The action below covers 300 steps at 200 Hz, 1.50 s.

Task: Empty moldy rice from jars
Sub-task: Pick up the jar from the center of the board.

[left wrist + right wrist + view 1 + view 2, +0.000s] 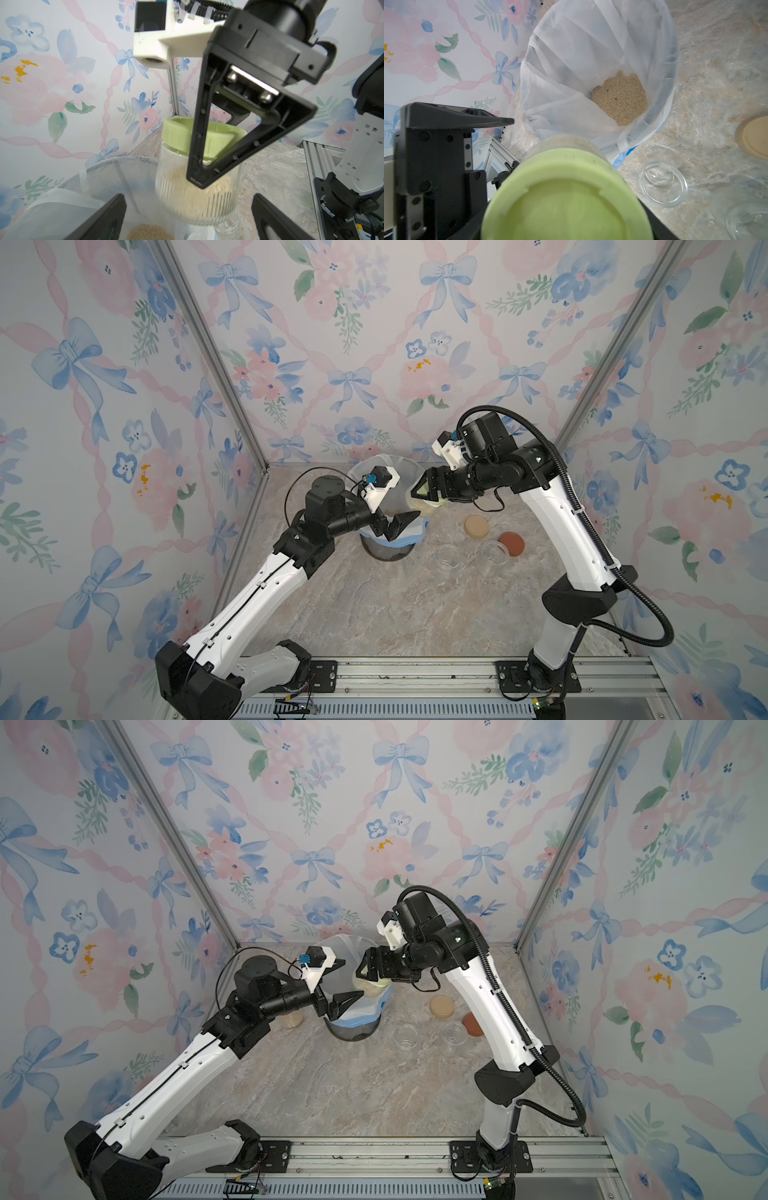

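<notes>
My right gripper (420, 492) is shut on the pale green lid (178, 135) of a clear glass jar (424, 506), which hangs beside the bin's rim. The jar (197, 197) holds moldy rice (178, 187). My left gripper (401, 526) is open beside it, its fingers (104, 220) pointing sideways toward the jar without touching. More moldy rice (619, 97) lies at the bottom of the lined bin (571, 52). Another jar (291, 1019) with rice shows behind my left arm.
The dark mesh bin (388, 549) stands at the back middle. To its right on the marble table lie a beige lid (476, 526), a rust-red lid (511, 542) and two empty open jars (450, 558) (494, 552). Floral walls close three sides.
</notes>
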Motion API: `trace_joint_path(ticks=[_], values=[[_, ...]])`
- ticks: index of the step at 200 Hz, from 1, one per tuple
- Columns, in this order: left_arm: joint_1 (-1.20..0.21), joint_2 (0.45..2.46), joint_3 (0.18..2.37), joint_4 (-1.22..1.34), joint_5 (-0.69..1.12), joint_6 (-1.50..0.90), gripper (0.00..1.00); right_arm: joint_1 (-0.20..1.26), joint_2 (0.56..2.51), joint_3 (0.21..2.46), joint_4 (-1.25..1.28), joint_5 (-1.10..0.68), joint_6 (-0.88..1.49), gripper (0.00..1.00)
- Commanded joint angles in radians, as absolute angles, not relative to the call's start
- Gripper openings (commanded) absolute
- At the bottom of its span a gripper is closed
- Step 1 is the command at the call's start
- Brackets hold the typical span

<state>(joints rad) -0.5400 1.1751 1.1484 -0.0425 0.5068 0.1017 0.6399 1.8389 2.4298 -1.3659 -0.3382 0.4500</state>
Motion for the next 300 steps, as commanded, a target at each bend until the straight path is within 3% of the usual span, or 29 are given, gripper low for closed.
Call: trace_joint_path(ticks=[1,111,158,178,227,245,253,274,291,300], values=[[-0.549,1.209,1.186,-0.019,0.535,0.142,0.98,0.633,1.848,2.471,-1.362,-0.421,0.426,0.00],[-0.572,1.361,1.273,-0.018,0.508,0.153,0.98,0.634,1.876,2.476,-1.336,-0.515,0.421,0.00],[-0.573,1.378,1.278,-0.017,0.483,0.150,0.87,0.634,1.882,2.479,-1.335,-0.517,0.419,0.00],[-0.572,1.378,1.279,-0.016,0.473,0.147,0.69,0.634,1.882,2.480,-1.333,-0.515,0.416,0.00],[-0.573,1.378,1.287,-0.016,0.443,0.121,0.01,0.633,1.884,2.481,-1.331,-0.511,0.414,0.00],[-0.573,1.378,1.290,-0.011,0.440,0.104,0.00,0.633,1.884,2.482,-1.333,-0.498,0.407,0.00],[-0.572,1.376,1.291,-0.008,0.440,0.095,0.00,0.632,1.884,2.480,-1.330,-0.493,0.404,0.04],[-0.571,1.367,1.287,0.010,0.437,0.074,0.00,0.631,1.879,2.478,-1.324,-0.486,0.400,0.35],[-0.571,1.358,1.283,0.027,0.434,0.059,0.00,0.630,1.872,2.466,-1.316,-0.472,0.396,0.82],[-0.568,1.353,1.280,0.036,0.430,0.048,0.00,0.630,1.866,2.458,-1.311,-0.462,0.394,0.99]])
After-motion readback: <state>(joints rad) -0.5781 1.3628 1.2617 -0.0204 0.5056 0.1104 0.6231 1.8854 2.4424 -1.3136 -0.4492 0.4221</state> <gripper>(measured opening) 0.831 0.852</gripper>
